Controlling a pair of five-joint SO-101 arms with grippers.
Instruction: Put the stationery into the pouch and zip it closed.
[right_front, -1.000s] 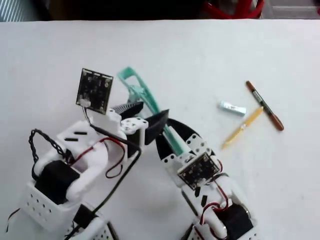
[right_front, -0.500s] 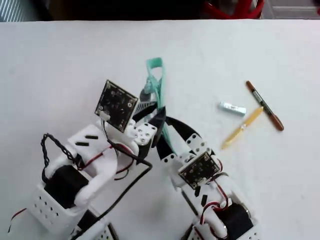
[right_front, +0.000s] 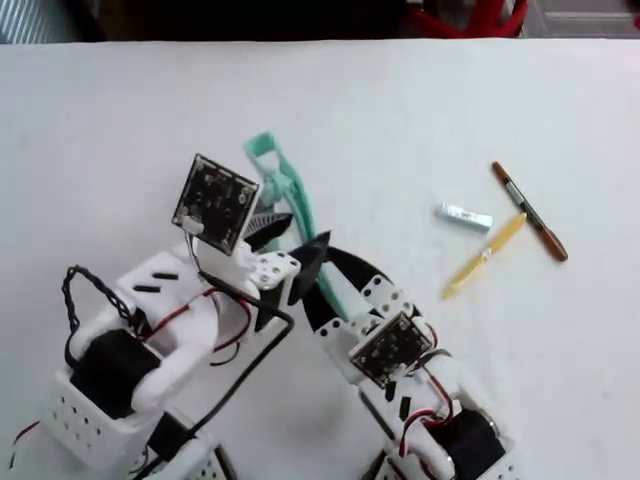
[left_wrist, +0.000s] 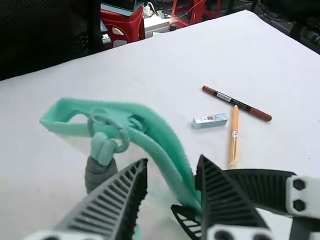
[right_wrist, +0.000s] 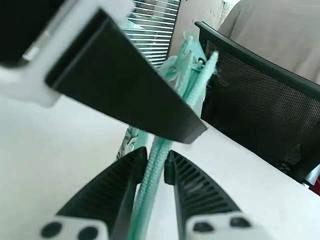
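The teal pouch (right_front: 285, 190) is held up off the white table (right_front: 120, 110) between both arms, on edge and slanting. My right gripper (right_front: 335, 290) is shut on its lower edge; the right wrist view has the fingers (right_wrist: 125, 185) pinching the teal fabric (right_wrist: 192, 75). My left gripper (right_front: 290, 240) stands open around the pouch's upper band (left_wrist: 150, 125), with a gap on one side. A teal ring and grey pull (left_wrist: 97, 170) hang from the pouch. A brown pen (right_front: 528, 212), a yellow pen (right_front: 485, 255) and a small pale blue eraser (right_front: 465, 216) lie to the right on the table.
The left wrist view also has the brown pen (left_wrist: 236, 103), yellow pen (left_wrist: 233, 136) and eraser (left_wrist: 210, 120) lying close together. Both arm bases crowd the near edge. A black mesh chair (right_wrist: 260, 115) and red stools (left_wrist: 125, 25) stand beyond the table.
My left arm swung right and then back to the left. The pouch's top tipped upright with it and now slants left again. The stationery has not moved.
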